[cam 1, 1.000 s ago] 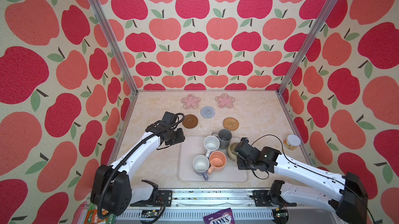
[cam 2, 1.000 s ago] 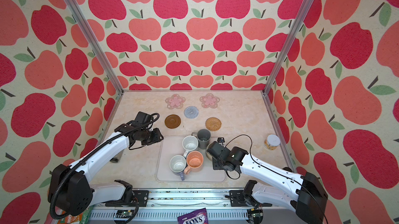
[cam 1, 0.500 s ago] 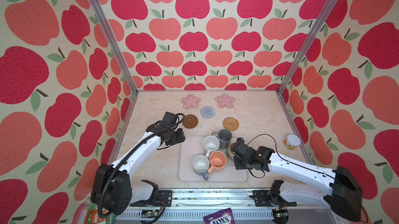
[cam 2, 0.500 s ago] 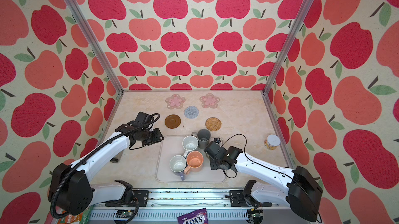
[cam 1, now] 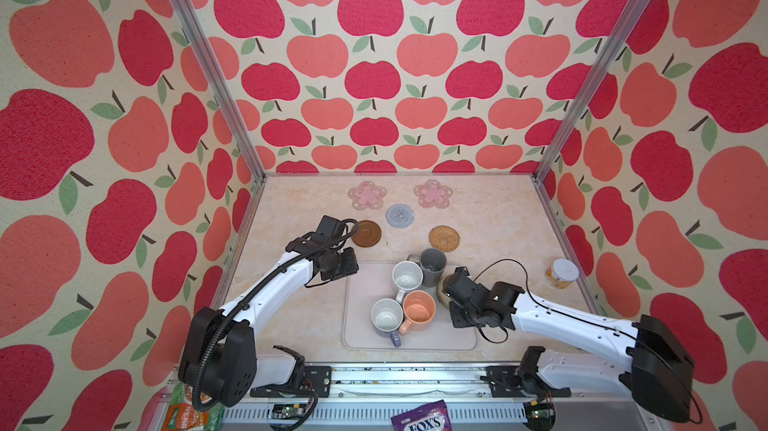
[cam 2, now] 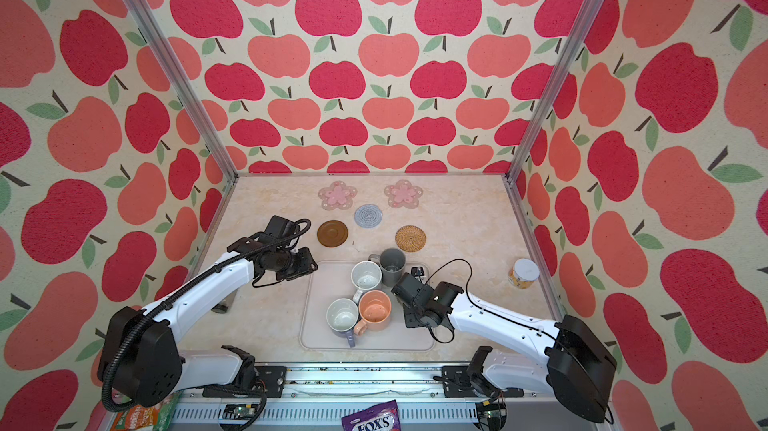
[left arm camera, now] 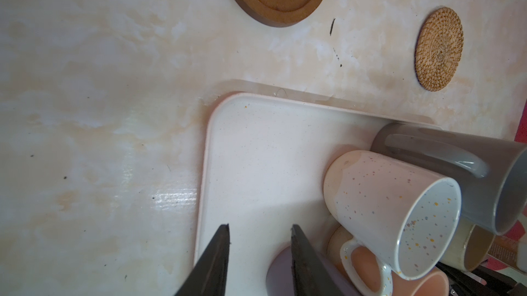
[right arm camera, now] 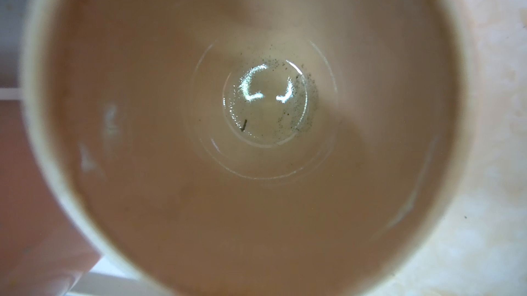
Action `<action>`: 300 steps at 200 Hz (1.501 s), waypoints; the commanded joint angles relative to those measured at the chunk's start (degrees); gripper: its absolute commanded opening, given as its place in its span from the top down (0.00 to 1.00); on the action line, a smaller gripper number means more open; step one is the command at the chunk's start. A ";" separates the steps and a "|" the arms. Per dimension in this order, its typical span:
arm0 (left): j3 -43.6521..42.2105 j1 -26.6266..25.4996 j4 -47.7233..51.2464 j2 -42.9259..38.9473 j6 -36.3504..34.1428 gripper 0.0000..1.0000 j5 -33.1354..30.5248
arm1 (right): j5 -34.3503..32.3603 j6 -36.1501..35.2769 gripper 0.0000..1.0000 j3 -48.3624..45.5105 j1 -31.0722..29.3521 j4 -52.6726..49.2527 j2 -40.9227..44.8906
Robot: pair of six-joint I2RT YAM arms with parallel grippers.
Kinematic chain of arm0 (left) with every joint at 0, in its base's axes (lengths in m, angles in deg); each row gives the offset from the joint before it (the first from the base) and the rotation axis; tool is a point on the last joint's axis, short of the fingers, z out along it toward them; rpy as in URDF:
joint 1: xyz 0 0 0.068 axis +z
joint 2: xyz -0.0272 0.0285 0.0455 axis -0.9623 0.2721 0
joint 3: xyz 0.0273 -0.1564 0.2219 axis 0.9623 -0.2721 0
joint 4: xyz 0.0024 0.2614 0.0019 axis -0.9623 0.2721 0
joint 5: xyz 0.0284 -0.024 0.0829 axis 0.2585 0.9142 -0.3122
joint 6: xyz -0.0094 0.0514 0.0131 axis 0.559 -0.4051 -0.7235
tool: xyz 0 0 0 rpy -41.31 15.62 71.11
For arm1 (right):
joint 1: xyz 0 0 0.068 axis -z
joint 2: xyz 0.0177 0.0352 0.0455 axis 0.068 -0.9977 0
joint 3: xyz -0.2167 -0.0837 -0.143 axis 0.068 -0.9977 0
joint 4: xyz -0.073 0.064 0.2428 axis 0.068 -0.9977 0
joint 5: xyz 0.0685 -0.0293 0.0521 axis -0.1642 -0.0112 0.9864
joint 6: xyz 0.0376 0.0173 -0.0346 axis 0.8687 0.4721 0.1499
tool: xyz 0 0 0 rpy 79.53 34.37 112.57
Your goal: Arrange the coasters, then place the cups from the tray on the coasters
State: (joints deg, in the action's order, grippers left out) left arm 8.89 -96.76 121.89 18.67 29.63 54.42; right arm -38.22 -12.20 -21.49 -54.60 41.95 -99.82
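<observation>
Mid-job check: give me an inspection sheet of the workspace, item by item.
Surface: marbled beige table, a few dark specks.
Job's things: five coasters beyond the tray, all bare: two pink flower coasters, blue-grey coaster, brown disc, rattan coaster. All five cups on the tray: dark grey cup, white cup, peach cup, lavender-grey cup, beige-olive cup.
Clutter: white-lidded jar at the right; candy bag by the front rail.
Hands: left hand open, empty, by the tray's left rim; right hand over the beige-olive cup, jaws hidden.
Cables: black loop at each wrist, no snag seen.
Surroundings: apple-print walls, metal corner posts.
</observation>
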 commanded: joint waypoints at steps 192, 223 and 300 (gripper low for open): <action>7.31 -1.80 1.18 8.11 -0.88 0.62 -1.70 | -9.56 -4.95 1.00 5.65 7.66 -10.51 11.59; 10.83 -1.49 2.52 10.32 -1.72 0.62 -2.24 | -9.00 -8.45 1.00 7.14 12.02 -9.23 12.06; 17.63 0.21 3.89 15.37 -2.77 0.62 -2.04 | -2.77 -20.57 1.00 14.18 24.10 -1.81 4.27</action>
State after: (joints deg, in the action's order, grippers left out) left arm 23.76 -97.13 123.27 32.46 28.06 53.07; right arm -41.78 -26.67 -12.29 -33.07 33.52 -93.61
